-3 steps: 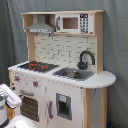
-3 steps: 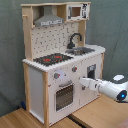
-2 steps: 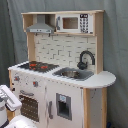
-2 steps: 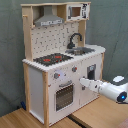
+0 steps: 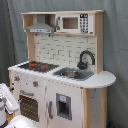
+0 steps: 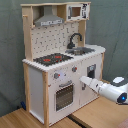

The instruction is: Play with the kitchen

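Gripper (image 6: 84,82) sat right at kitchen (image 6: 37,80) front near oven door (image 6: 64,96). Fingers were open tbh. Risk: pushing too hard, shoving whole unit.

Nothing's really reading as text from where I'm standing. The kitchen (image 5: 60,75) is showing a keypad panel on the microwave (image 5: 74,23) up at its top edge, but the markings there are just coming across as blobs, no legible numbers or brand anywhere.
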